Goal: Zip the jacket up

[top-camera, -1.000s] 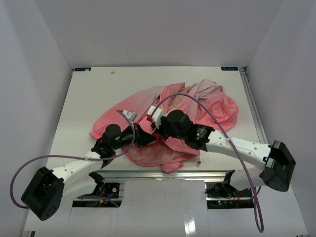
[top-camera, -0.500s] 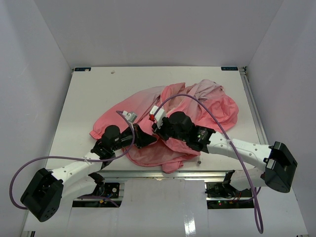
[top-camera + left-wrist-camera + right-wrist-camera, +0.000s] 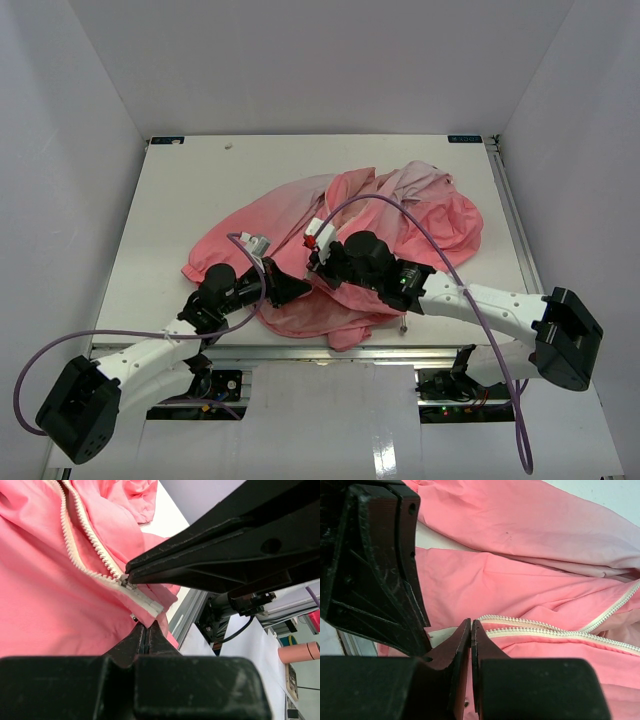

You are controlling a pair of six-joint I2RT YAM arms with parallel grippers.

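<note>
Left side: matte white flat tabletop (image 3: 180,200) is bare from the pale enclosure wall (image 3: 60,150) across to the cloth, so there's plenty of room there and along the far edge. The left purple cable (image 3: 60,335), thin and round, loops out past the near left corner. Left gripper (image 3: 300,292) is held up at the near hem. Its black hard-plastic fingers are pressed flat together, pinching the salmon-pink thin-fabric jacket (image 3: 400,215) just under the bottom end of the zip. Jacket lies crumpled mid-table, right of centre, in soft wrinkled folds, paler pink-white toward the far right lobe. Its near hem reaches the silver aluminium rail (image 3: 300,352) at the table's front edge, so no margin there. Cream toothed zipper (image 3: 82,530): two tooth rows run apart up the cloth and meet at a small metal slider (image 3: 127,583) close to the bottom end. Right gripper (image 3: 312,275) points in from the right, just beside the left one, long tapered black fingers closed with no gap. The tips touch the slider, but the left wrist view doesn't show whether they actually pinch its pull. The two claws are nearly touching, so working space between them is very tight. The right purple cable (image 3: 450,265) arcs over the cloth. Right of the jacket there's only a narrow strip of bare table before the right edge.
</note>
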